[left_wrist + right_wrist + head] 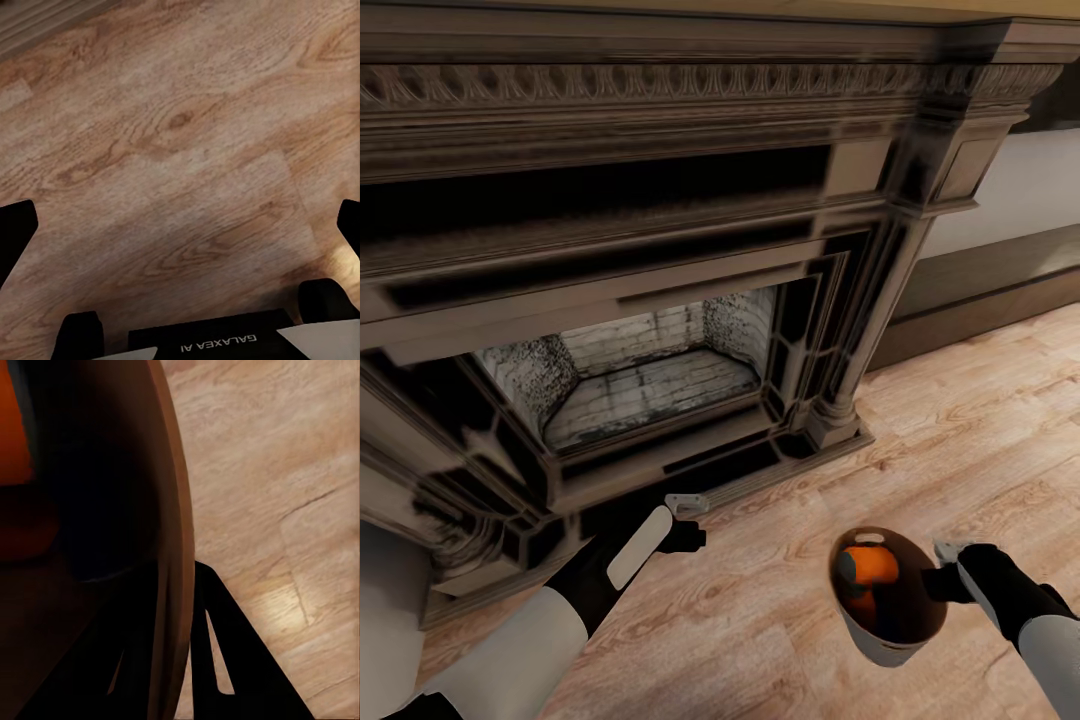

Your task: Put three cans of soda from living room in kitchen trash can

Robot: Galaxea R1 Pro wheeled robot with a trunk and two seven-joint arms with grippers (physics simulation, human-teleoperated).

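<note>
Nearest the head camera, both arms are reaching out low over the plank floor (980, 420). At the near right, the right tool (942, 560) is pinching the rim of the bin (888, 640); the right wrist view is showing one finger (225, 660) outside the copper wall (174, 510) and the other dark inside it, so it is clamped on the bin. Inside the bin, orange soda cans (875, 572) are lying, with a bluish patch beside them that I cannot identify; how many cans are in there I cannot tell.

To the left, the left tool (688, 505) is hanging by the fireplace (640, 300) base with its fingers (16, 229) apart over bare floor, holding nothing.

What the coming move seems to turn on: the bin is sitting at the right tool's tips, mouth up, well apart from the left tool, so carrying it to the kitchen is falling to the right arm, keeping the bin's axis upright.
</note>
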